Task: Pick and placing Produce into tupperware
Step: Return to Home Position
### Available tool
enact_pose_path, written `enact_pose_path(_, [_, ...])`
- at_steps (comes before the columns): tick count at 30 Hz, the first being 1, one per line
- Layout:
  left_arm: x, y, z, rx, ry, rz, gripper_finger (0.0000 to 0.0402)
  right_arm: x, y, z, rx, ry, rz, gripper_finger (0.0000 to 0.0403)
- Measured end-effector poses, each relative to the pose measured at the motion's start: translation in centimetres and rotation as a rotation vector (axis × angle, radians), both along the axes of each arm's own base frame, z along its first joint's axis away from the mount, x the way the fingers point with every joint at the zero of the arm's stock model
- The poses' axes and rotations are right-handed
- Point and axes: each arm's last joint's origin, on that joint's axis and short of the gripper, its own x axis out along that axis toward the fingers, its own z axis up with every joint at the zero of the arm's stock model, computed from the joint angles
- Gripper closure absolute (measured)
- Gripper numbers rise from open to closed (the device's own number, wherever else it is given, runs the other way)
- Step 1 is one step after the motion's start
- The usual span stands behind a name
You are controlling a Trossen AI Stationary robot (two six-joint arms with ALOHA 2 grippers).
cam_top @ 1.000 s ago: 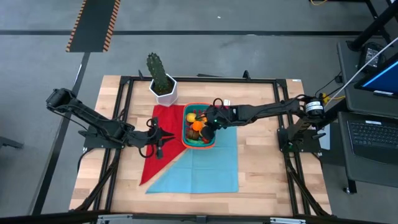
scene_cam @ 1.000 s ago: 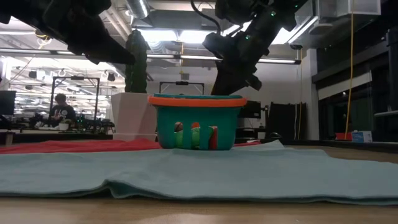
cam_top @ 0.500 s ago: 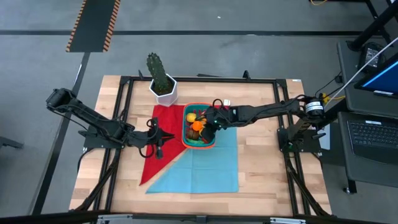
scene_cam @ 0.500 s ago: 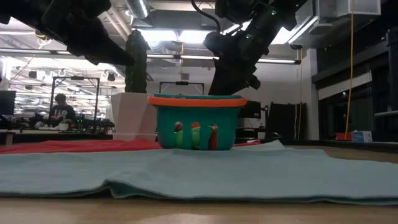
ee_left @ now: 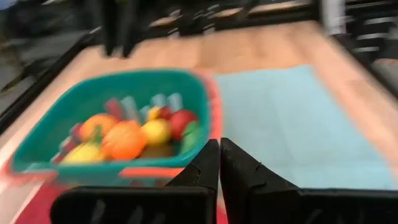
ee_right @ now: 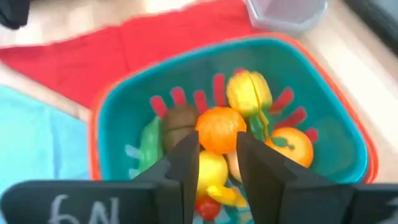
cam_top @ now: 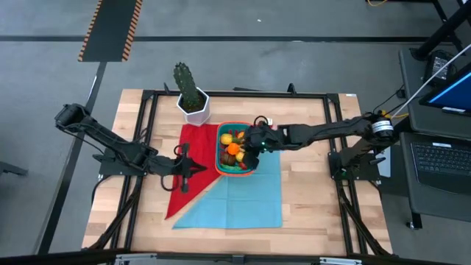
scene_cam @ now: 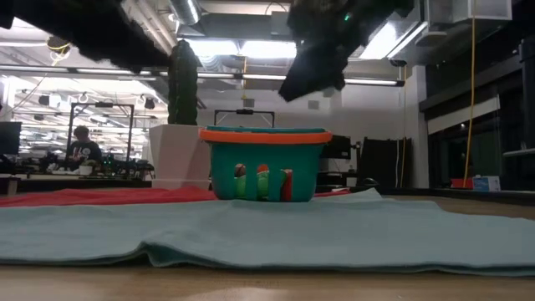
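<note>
The teal tupperware (cam_top: 235,152) with its orange-red rim stands on the cloths in the table's middle; it also shows in the low view (scene_cam: 265,165). Inside lie several toy produce pieces: an orange (ee_right: 219,129), a yellow piece (ee_right: 249,92), a brown one (ee_right: 179,119) and others. My right gripper (ee_right: 217,151) is open and empty, above the tupperware (cam_top: 250,149). My left gripper (ee_left: 220,157) is shut and empty, over the red cloth just left of the tupperware (cam_top: 188,171).
A green cactus in a white hexagonal pot (cam_top: 192,101) stands behind the tupperware toward the far left. A red cloth (cam_top: 193,151) and a light blue cloth (cam_top: 246,193) cover the table's middle. Black frame rails (cam_top: 147,132) run along both sides. A person sits far off in the room (scene_cam: 81,144).
My right gripper has risen from the tupperware's rim to well above it and drawn slightly toward the table's right edge. My left arm has also lifted a little. The tupperware and the produce have stayed in place.
</note>
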Motion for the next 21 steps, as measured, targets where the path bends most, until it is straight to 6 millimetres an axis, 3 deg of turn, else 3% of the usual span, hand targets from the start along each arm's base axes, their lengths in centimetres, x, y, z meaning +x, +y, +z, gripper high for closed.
enact_pose_path(3, [-0.7, -0.4, 0.9, 0.005, -0.028, -0.118, 0.0384, -1.0, 0.9, 0.7, -0.045, -0.037, 0.036, 0.0293])
enact_pose_path(8, [-2.7, 0.2, 2.2, -0.021, -0.123, -0.187, 0.0365, -3.1, 2.6, -0.2, -0.076, -0.100, 0.117, 0.0293])
enact_pose_path(16, [-6.0, 2.2, -0.8, -0.026, -0.380, -0.297, 0.0343, -8.1, 5.6, -1.7, -0.153, -0.372, 0.303, 0.0293])
enact_pose_path(21, [-7.2, 3.6, -2.1, -0.023, -0.437, -0.236, 0.0332, -11.9, 5.6, -1.4, -0.175, -0.511, 0.348, 0.0293])
